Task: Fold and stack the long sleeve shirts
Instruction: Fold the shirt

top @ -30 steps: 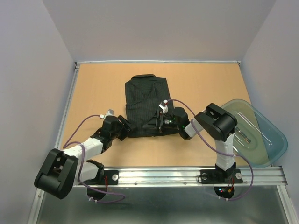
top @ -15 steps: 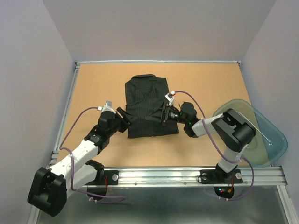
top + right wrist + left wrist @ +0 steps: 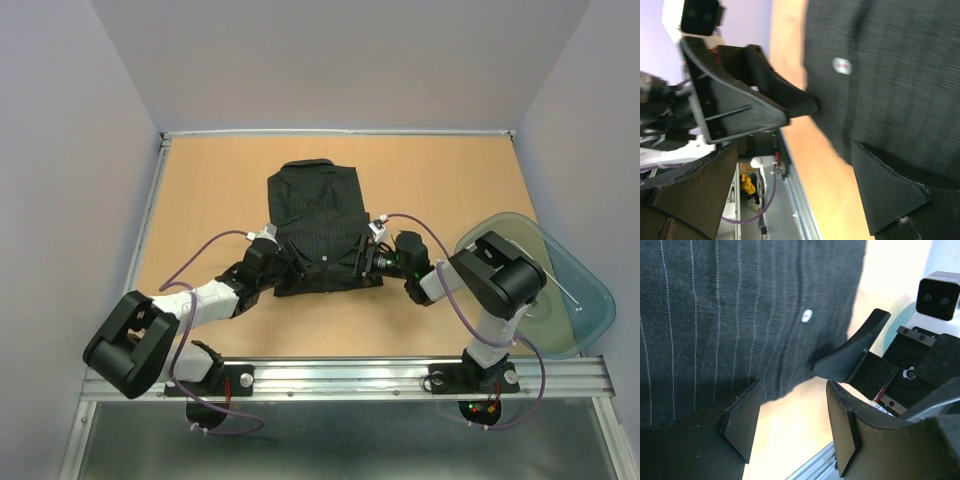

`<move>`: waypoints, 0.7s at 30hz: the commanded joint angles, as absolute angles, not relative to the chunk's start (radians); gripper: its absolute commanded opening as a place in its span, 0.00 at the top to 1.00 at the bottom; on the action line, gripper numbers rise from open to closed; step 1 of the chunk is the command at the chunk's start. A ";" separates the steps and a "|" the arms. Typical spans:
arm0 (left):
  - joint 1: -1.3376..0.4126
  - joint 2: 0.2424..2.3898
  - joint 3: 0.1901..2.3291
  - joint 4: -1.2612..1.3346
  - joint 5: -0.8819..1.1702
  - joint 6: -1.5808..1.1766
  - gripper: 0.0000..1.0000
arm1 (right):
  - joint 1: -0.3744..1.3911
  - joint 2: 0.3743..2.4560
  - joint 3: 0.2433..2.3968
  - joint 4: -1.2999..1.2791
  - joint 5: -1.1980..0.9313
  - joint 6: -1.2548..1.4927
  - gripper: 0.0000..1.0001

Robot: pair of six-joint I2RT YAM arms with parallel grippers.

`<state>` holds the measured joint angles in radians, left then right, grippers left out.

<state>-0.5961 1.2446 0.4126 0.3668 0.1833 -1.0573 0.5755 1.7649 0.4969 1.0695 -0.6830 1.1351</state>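
One black pinstriped long sleeve shirt (image 3: pixel 318 222) lies folded into a rectangle on the tan table, collar at the far end. My left gripper (image 3: pixel 284 270) is low over the middle of the shirt's near part. In the left wrist view (image 3: pixel 790 432) it is open, with one finger (image 3: pixel 740 425) in front of the cloth and bare table between the jaws. My right gripper (image 3: pixel 362 266) is also over the middle of the near part. It is open in the right wrist view (image 3: pixel 790 200), with the cloth (image 3: pixel 890 75) beside one finger (image 3: pixel 890 195). The two grippers face each other across the hem.
A clear plastic tub (image 3: pixel 545 290) sits at the table's right edge beside the right arm. A metal rail (image 3: pixel 350 375) runs along the near edge. A raised rim (image 3: pixel 150 220) borders the table on the left and at the back.
Both grippers have risen slightly. The left has moved right, the right slightly the same way. The shirt stays a folded rectangle.
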 commanded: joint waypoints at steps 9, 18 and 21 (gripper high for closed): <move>-0.568 1.342 0.299 0.526 0.152 -1.141 0.36 | 0.450 1.979 0.371 1.293 -0.689 1.150 0.00; -0.545 1.361 0.285 0.531 0.153 -1.137 0.36 | 0.282 1.990 0.259 1.401 -0.764 1.151 0.00; -0.545 1.347 0.299 0.526 0.156 -1.120 0.36 | 0.253 1.953 0.236 1.397 -0.769 1.154 0.00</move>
